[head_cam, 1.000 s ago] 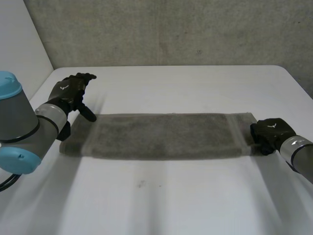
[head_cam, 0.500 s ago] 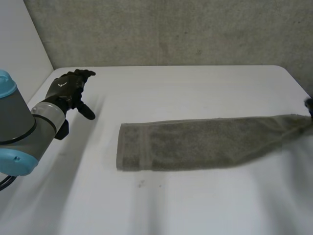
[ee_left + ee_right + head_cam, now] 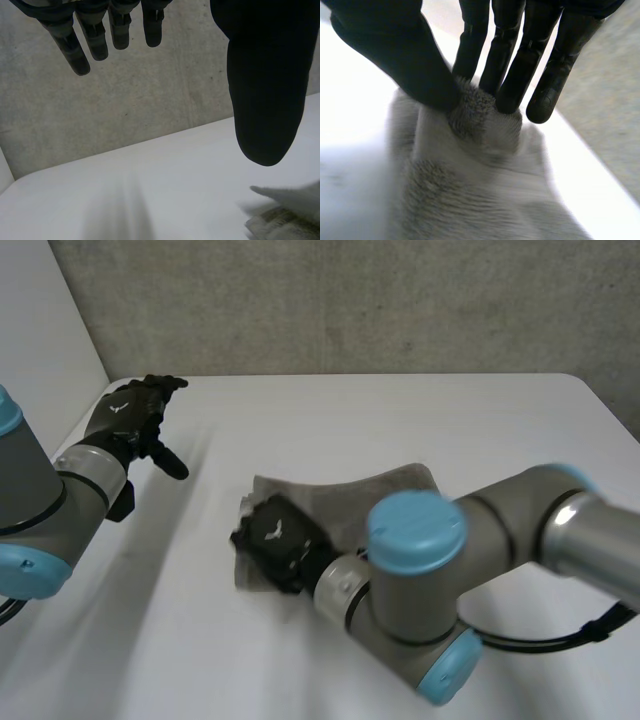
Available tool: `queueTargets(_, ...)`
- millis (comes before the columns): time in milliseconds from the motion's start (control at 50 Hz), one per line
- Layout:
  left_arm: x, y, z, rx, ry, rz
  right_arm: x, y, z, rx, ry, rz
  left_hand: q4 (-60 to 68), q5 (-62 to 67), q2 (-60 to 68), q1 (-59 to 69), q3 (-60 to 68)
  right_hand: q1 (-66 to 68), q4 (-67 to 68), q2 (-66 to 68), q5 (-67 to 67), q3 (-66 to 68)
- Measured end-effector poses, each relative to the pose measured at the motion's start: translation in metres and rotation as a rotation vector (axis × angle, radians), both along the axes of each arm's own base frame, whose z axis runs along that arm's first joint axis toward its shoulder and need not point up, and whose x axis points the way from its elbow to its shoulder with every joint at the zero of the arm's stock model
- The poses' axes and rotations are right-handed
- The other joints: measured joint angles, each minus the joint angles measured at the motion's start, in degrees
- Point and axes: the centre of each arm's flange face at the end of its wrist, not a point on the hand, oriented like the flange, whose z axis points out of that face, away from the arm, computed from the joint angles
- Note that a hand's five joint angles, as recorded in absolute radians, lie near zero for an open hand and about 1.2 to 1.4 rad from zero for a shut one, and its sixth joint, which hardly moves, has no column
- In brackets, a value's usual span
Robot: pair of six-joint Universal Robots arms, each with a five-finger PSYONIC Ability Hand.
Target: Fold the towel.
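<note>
The grey towel [image 3: 380, 493] lies folded over itself near the middle of the white table [image 3: 400, 410]. My right hand [image 3: 278, 543] is over its left end, and its arm crosses above the cloth. In the right wrist view the fingers [image 3: 512, 75] and thumb pinch a bunched edge of the towel [image 3: 470, 165]. My left hand [image 3: 133, 418] hovers above the table's far left, apart from the cloth, with straight spread fingers [image 3: 82, 40] and nothing in them. A corner of the towel [image 3: 285, 212] lies past its thumb.
A concrete wall [image 3: 350, 300] runs behind the table's far edge. A white panel [image 3: 40, 350] stands at the left. My right arm's large joint [image 3: 420, 600] hangs over the table's front middle.
The right hand has swept from the table's right edge to the left, carrying the towel's right end over onto its left end. The left hand has drifted slightly back and left.
</note>
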Motion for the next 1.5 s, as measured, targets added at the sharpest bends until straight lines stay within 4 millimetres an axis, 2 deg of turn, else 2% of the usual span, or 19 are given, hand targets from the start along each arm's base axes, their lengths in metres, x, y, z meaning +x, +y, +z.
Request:
queueTargets(60,-0.002,0.002,-0.001,0.003,-0.001,-0.009,0.005,0.009,-0.016,0.013,0.033,-0.001,0.00,0.00,0.00,0.00,0.00,-30.31,-35.64,-36.11,-32.46,-36.43)
queueTargets(160,-0.014,0.009,0.001,-0.004,0.000,-0.046,-0.002,0.002,-0.001,0.008,0.017,-0.095,0.00,0.00,0.00,0.00,0.00,-42.17,-55.01,-53.60,-52.14,-55.79)
queueTargets(260,-0.029,0.017,0.005,-0.021,0.004,-0.091,-0.019,-0.014,0.023,0.025,-0.034,-0.186,0.00,0.00,0.00,0.00,0.00,-42.17,-55.02,-53.60,-52.16,-55.79)
queueTargets(320,-0.056,0.030,0.010,-0.044,0.011,-0.168,-0.057,-0.040,0.049,0.087,-0.102,-0.322,0.00,0.00,0.00,0.00,0.00,-42.17,-55.02,-53.60,-52.36,-55.79)
queueTargets(380,-0.067,0.035,0.008,-0.041,0.011,-0.199,-0.066,-0.045,0.051,0.105,-0.108,-0.348,0.00,0.00,0.00,0.00,0.00,-42.17,-55.02,-53.60,-52.36,-55.79)
queueTargets(400,-0.074,0.037,0.005,-0.037,0.009,-0.217,-0.089,-0.053,0.049,0.153,-0.103,-0.402,0.00,0.00,0.00,0.00,0.00,-42.17,-55.02,-53.60,-52.36,-55.79)
queueTargets(520,-0.100,0.055,-0.027,0.038,-0.061,-0.289,-0.140,-0.068,0.024,0.255,-0.039,-0.522,0.00,0.01,0.00,0.00,0.00,-42.13,-54.90,-53.50,-52.29,-55.61)
queueTargets(640,-0.108,0.077,-0.053,0.105,-0.182,-0.309,-0.173,-0.075,0.001,0.278,0.028,-0.590,0.00,0.00,0.00,0.00,0.00,-34.83,-45.95,-44.46,-43.65,-45.53)
queueTargets(680,-0.110,0.089,-0.057,0.113,-0.232,-0.303,-0.182,-0.077,-0.007,0.265,0.045,-0.603,0.00,0.00,0.00,0.00,0.00,-26.74,-36.82,-34.82,-35.41,-36.53)
queueTargets(720,-0.111,0.096,-0.053,0.104,-0.252,-0.291,-0.185,-0.082,-0.015,0.240,0.049,-0.608,0.00,0.00,0.00,0.00,0.00,-4.40,-7.19,-4.79,-7.69,-6.34)
queueTargets(840,-0.108,0.104,-0.016,0.021,-0.226,-0.243,-0.182,-0.094,-0.015,0.166,0.021,-0.608,0.00,0.00,0.00,0.00,0.00,-2.98,-0.21,-0.68,-1.73,-0.46)
queueTargets(960,-0.100,0.104,0.021,-0.060,-0.168,-0.208,-0.159,-0.099,0.010,0.071,-0.053,-0.553,0.00,0.00,0.00,0.00,0.00,-2.45,-0.08,-0.62,-1.23,-0.30)
queueTargets(1100,-0.080,0.094,0.064,-0.160,-0.103,-0.136,-0.077,-0.055,0.041,0.032,-0.157,-0.292,0.00,0.00,0.00,0.00,0.00,-2.45,-0.03,-0.62,-0.65,-0.27)
queueTargets(1160,-0.068,0.088,0.077,-0.190,-0.087,-0.097,-0.037,-0.018,0.031,0.075,-0.142,-0.141,0.00,0.03,0.00,0.00,0.00,-2.45,-0.03,-0.62,-0.38,-0.27)
queueTargets(1240,-0.060,0.082,0.082,-0.201,-0.079,-0.068,-0.011,0.014,0.008,0.134,-0.090,-0.026,0.00,0.00,0.00,0.00,0.00,-2.45,-0.02,-0.62,-0.38,-0.27)
queueTargets(1300,-0.058,0.080,0.082,-0.198,-0.075,-0.061,-0.004,0.023,-0.002,0.155,-0.067,0.003,0.00,0.00,0.00,0.00,0.00,-2.45,-0.65,-0.88,-0.59,-0.81)
queueTargets(1400,-0.058,0.078,0.079,-0.185,-0.064,-0.060,-0.002,0.026,-0.007,0.173,-0.055,0.003,0.00,0.00,0.00,0.00,0.00,-27.23,-31.00,-30.94,-27.10,-31.89)
queueTargets(1440,-0.059,0.076,0.076,-0.175,-0.055,-0.063,-0.007,0.020,0.003,0.167,-0.072,-0.028,0.00,0.00,0.00,0.00,0.00,-41.08,-51.10,-50.34,-47.34,-50.84)
queueTargets(1500,-0.063,0.072,0.070,-0.165,-0.038,-0.069,-0.023,0.002,0.024,0.159,-0.116,-0.107,0.00,0.00,0.00,0.00,0.00,-42.28,-55.05,-53.62,-52.26,-55.84)
